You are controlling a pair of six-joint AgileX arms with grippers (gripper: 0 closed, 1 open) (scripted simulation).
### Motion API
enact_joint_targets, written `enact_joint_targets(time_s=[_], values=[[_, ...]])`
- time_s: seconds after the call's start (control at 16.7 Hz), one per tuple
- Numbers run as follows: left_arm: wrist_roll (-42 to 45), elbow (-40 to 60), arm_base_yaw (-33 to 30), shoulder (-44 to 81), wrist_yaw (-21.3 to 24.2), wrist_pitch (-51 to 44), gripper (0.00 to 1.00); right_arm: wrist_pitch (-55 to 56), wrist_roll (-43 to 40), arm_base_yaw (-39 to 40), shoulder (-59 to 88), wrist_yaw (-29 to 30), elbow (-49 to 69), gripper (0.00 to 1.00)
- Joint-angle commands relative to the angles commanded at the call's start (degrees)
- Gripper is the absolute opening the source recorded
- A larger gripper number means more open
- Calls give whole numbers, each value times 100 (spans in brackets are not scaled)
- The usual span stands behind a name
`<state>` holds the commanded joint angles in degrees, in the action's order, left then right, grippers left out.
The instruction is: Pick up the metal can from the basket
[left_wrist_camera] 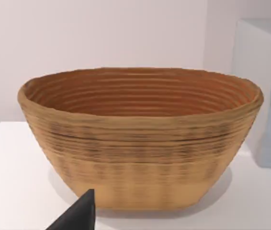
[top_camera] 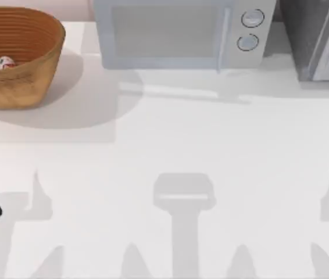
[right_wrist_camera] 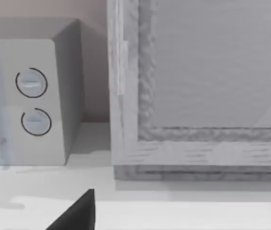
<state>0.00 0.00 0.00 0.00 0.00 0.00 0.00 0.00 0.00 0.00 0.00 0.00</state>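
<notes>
The can (top_camera: 4,63) lies at the bottom of the basket (top_camera: 42,70) at the bench's (top_camera: 211,145) eleven o'clock, so the left pincer (left_wrist_camera: 80,215), facing the basket's wall low down, must climb over the rim; its opening I cannot tell.

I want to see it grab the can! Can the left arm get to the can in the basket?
Probably yes. The can lies in the open-topped basket at the table's far left, with nothing covering it. The left wrist view faces the basket's wall, so the arm would likely have to go over the rim.
</notes>
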Motion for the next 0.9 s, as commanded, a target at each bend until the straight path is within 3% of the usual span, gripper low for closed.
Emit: enact_joint_targets(time_s=[0.42,0.9], values=[[7,657,111,806,-74,-409,100,0,0,0,0,0,0,100],[105,3794,257,4222,-50,-2078,100,0,0,0,0,0,0,100]])
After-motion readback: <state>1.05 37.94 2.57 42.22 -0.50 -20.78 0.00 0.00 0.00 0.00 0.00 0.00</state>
